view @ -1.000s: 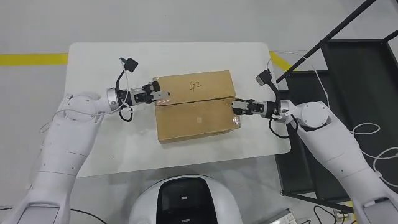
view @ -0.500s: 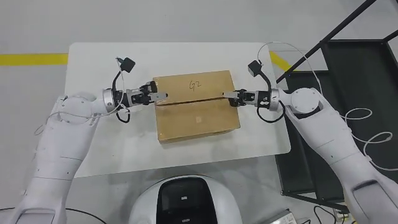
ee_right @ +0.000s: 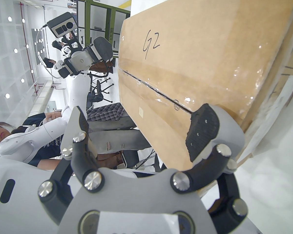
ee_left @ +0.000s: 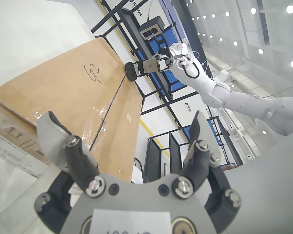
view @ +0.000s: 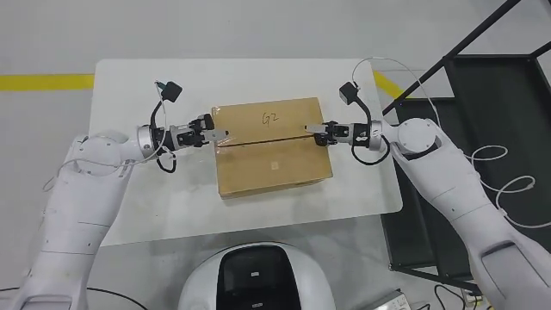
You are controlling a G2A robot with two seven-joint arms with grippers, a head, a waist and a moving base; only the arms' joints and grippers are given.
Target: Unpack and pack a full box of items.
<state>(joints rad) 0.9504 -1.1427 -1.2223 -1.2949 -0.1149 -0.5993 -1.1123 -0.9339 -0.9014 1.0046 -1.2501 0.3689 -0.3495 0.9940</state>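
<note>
A closed brown cardboard box (view: pixel 271 145) marked "G2" lies in the middle of the white table (view: pixel 138 198). A taped seam runs along its top from end to end. My left gripper (view: pixel 221 135) sits open at the seam's left end, level with the box top (ee_left: pixel 63 86); one finger (ee_left: pixel 51 127) is against the box edge. My right gripper (view: pixel 311 128) is open at the seam's right end. One of its pads (ee_right: pixel 204 127) rests by the seam on the box (ee_right: pixel 197 49), the other finger (ee_right: pixel 75 122) is up in the air above the box top. Nothing is held.
A black metal rack (view: pixel 482 120) stands just off the table's right edge, close to my right arm. A yellow floor line (view: pixel 43 81) runs behind the table. Bare table surface lies in front of and behind the box.
My right gripper has shifted a little at the right end of the seam. My left gripper has shifted slightly leftward at the seam's left end.
</note>
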